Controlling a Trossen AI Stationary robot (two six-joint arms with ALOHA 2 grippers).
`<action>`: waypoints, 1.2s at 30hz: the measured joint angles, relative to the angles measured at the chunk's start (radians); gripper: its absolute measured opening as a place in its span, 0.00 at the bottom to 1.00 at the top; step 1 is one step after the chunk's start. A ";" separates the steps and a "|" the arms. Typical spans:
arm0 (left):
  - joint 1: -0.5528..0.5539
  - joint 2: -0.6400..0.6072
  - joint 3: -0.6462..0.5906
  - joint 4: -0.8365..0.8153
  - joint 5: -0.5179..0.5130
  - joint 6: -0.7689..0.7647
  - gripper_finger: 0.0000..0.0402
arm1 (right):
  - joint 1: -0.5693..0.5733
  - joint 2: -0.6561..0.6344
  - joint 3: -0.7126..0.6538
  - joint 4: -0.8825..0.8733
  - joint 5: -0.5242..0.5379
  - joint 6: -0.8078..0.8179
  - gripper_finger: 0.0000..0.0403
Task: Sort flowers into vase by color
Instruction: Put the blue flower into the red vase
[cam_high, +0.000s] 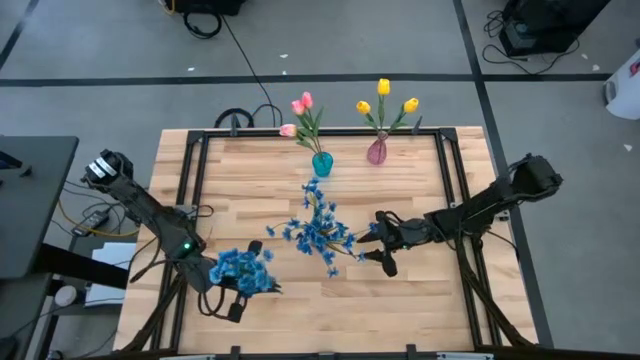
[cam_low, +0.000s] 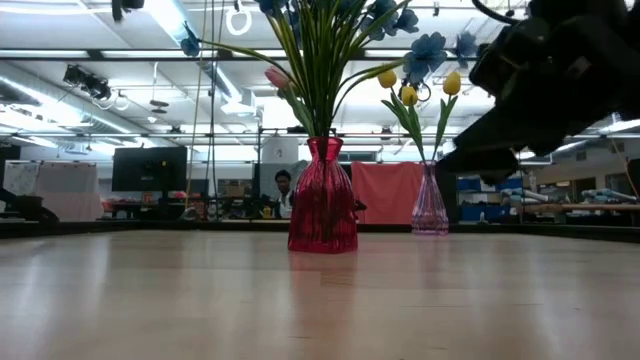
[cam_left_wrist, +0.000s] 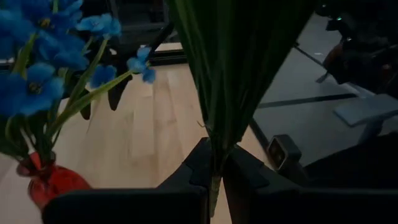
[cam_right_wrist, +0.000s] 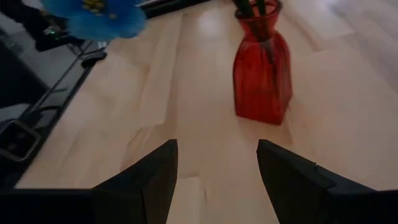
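Note:
A red vase (cam_low: 323, 195) stands mid-table and holds a spray of blue blossoms (cam_high: 318, 230); it also shows in the right wrist view (cam_right_wrist: 262, 74) and the left wrist view (cam_left_wrist: 53, 183). My left gripper (cam_high: 228, 298) is near the table's front left, shut on a second blue spray (cam_high: 243, 270). My right gripper (cam_high: 380, 245) is open and empty, just right of the red vase; its fingers show in the right wrist view (cam_right_wrist: 217, 168). Pink tulips stand in a teal vase (cam_high: 322, 163), and yellow tulips in a pale pink vase (cam_high: 377, 150). My left gripper pinches the spray's bundled green stems (cam_left_wrist: 216, 163) near their lower end between its two fingers (cam_left_wrist: 196, 171). The fingers lie across the stems. The cut end (cam_left_wrist: 214, 198) sticks out past the fingers, and the spray is lifted clear of the table.
The teal and pale pink vases stand side by side at the table's far edge. A black frame (cam_high: 190, 190) runs along the table's left, right and far sides. Bare wood lies in front of the red vase. A person (cam_low: 284, 190) sits far off in the room.

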 joint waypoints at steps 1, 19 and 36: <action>0.000 0.000 -0.006 0.001 -0.001 0.000 0.07 | -0.004 0.021 0.000 0.029 0.008 -0.015 0.57; 0.005 0.115 -0.126 0.244 -0.050 0.110 0.10 | -0.137 0.374 0.010 0.454 0.043 -0.058 0.57; 0.023 0.281 -0.232 0.479 -0.096 0.175 0.09 | -0.146 0.506 0.058 0.586 0.091 -0.096 0.79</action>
